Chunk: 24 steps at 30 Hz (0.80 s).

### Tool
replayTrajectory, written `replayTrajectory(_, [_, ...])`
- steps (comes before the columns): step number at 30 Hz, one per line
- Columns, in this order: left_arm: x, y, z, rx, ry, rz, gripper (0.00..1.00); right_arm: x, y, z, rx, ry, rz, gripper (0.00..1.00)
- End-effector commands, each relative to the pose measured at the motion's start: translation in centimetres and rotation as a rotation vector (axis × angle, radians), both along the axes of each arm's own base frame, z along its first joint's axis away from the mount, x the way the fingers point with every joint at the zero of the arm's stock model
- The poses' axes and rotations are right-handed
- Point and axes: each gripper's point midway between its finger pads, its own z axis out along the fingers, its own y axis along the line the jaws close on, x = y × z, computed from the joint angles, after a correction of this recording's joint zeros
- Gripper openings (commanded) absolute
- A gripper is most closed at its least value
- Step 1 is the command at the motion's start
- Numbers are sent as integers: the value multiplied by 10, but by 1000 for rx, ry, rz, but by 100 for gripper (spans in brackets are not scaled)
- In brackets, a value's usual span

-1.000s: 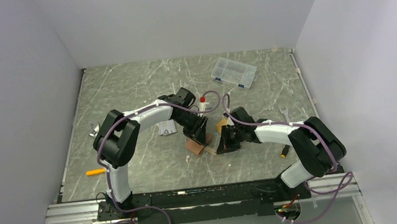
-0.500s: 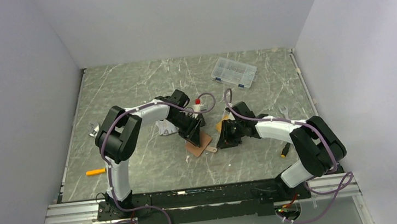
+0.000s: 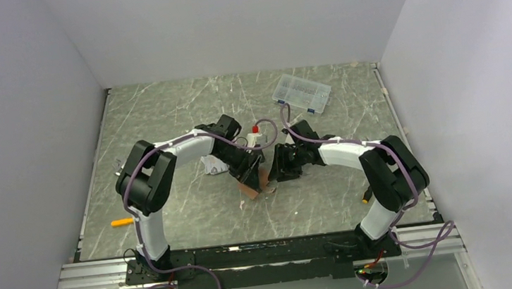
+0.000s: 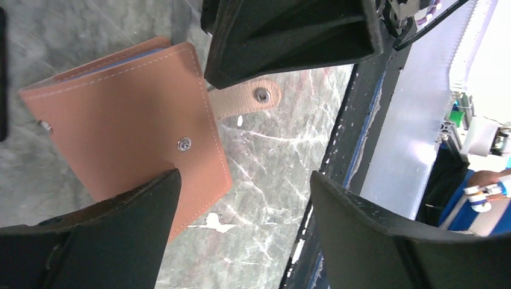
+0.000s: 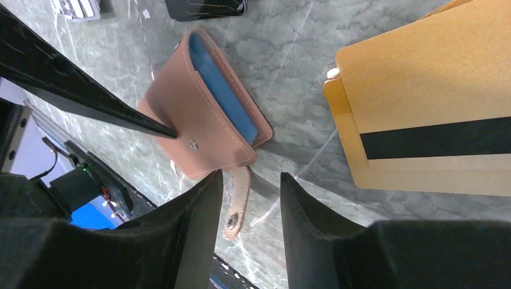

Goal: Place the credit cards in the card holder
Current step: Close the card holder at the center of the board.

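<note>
Table (image 3: 165, 111): grey marbled; carries everything listed below.

Left claw (image 4: 244, 180): released, fingers spread wide. Rests one finger on a corner of the card holder. Appears from the right wrist only as a thin black edge touching the leather flap.

Right claw (image 5: 251, 177): released, fingers narrowly parted. Hangs low over the strap, which lies in the gap unpinched.

Clear compartment box (image 3: 301, 93): far side of the table, well apart from both claws. Shows in the top view only.

Card holder (image 4: 126, 120): tan leather, on the table between the two claws. Presents mostly its stitched outer face to the left wrist. Reveals its blue inner pocket to the right wrist more fully.

Credit cards (image 5: 434, 102): at least two, orange-gold, black stripe on the upper one. Stacked askew, flat on the table near the card holder, not touching it. Visible only from the right wrist; hidden under the right arm from above.

Strap (image 4: 241, 99): tan, sticks out from under the flap.

Snap stud (image 4: 184, 144): on the outer face.
</note>
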Motion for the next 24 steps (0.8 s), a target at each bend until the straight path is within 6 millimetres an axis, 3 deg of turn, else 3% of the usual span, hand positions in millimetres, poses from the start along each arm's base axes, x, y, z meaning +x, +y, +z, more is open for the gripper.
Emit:
replayTrajectory(1, [22, 1, 26, -92, -143, -14, 89, 10, 7, 10, 22, -20, 5, 43])
replayTrajectory(2, [24, 1, 34, -106, -160, -12, 98, 10, 5, 9, 13, -18, 6, 43])
replayTrajectory(3, [27, 1, 42, -115, -178, -11, 99, 10, 4, 8, 0, -17, 6, 43])
replayTrajectory(14, [65, 29, 144, -125, -490, 26, 99, 21, 0, 0, -106, -29, 18, 38])
replayTrajectory(17, [63, 36, 178, -225, -434, -5, 99, 21, 0, -3, -127, -32, 31, 36])
replayTrajectory(21, [60, 56, 237, -512, -163, 49, 99, 22, 1, -6, -164, -41, 57, 33])
replayTrajectory(22, [64, 60, 241, -485, -163, 73, 99, 23, 2, -6, -173, -44, 63, 32])
replayTrajectory(24, [77, 69, 236, -298, -388, 68, 99, 26, 3, -6, -176, -54, 68, 32])
